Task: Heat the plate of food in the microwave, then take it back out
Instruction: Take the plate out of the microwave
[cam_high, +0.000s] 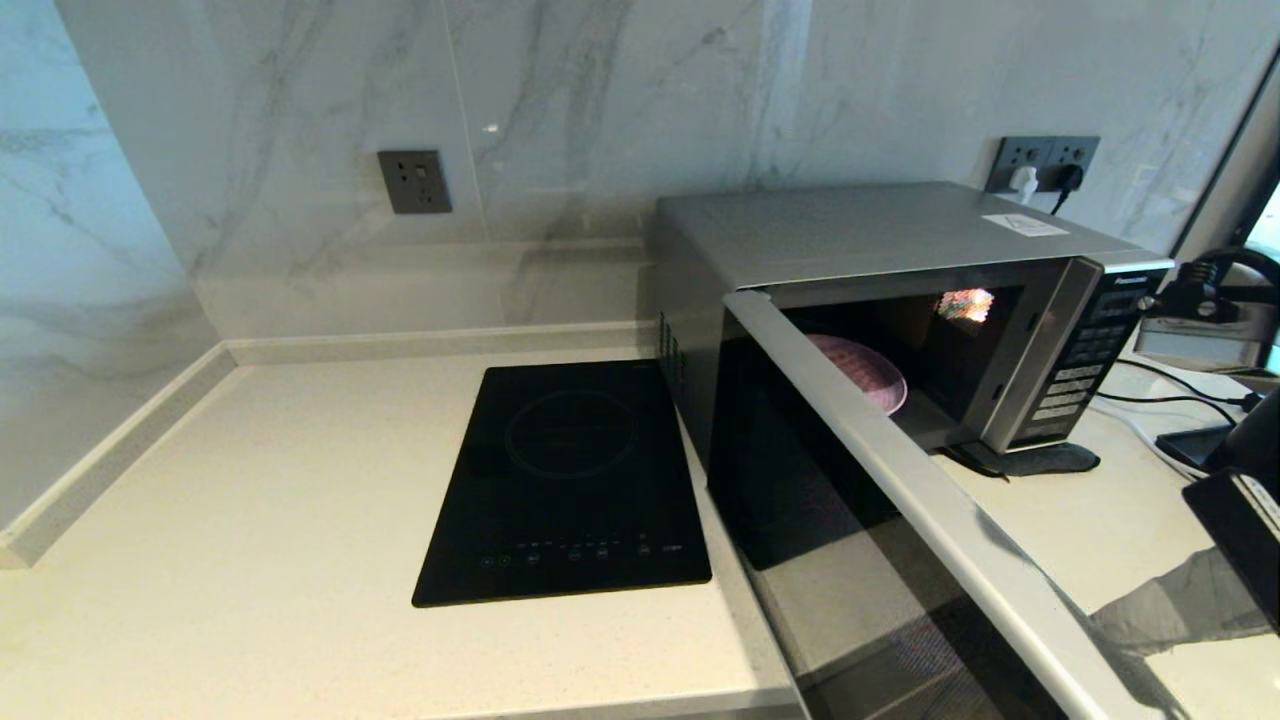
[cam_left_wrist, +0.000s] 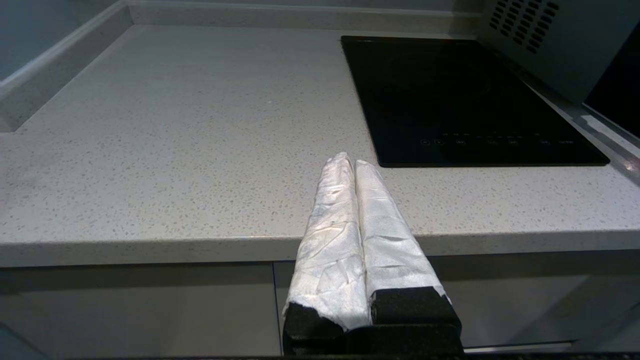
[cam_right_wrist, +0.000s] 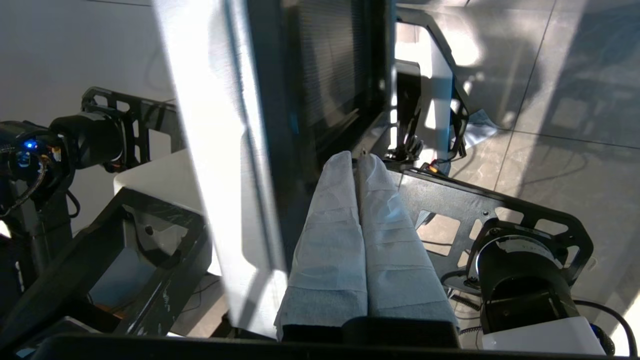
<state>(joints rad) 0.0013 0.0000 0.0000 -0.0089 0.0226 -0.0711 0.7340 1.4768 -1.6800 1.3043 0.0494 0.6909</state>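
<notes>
The microwave (cam_high: 850, 230) stands at the back right of the counter, its dark glass door (cam_high: 790, 470) swung wide open toward me. Inside, part of the lilac plate (cam_high: 870, 372) shows above the door's top edge; the food on it is hidden. My right gripper (cam_right_wrist: 356, 159) is shut with nothing in it, its wrapped fingers (cam_high: 1180, 600) close beside the door's inner face near its free end. My left gripper (cam_left_wrist: 350, 159) is shut and empty, parked low in front of the counter's front edge, left of the hob.
A flat black induction hob (cam_high: 570, 480) lies in the counter left of the microwave. Cables and dark devices (cam_high: 1200, 440) sit right of the oven below a wall socket (cam_high: 1045, 160). The open door overhangs the counter's front edge (cam_left_wrist: 200, 245).
</notes>
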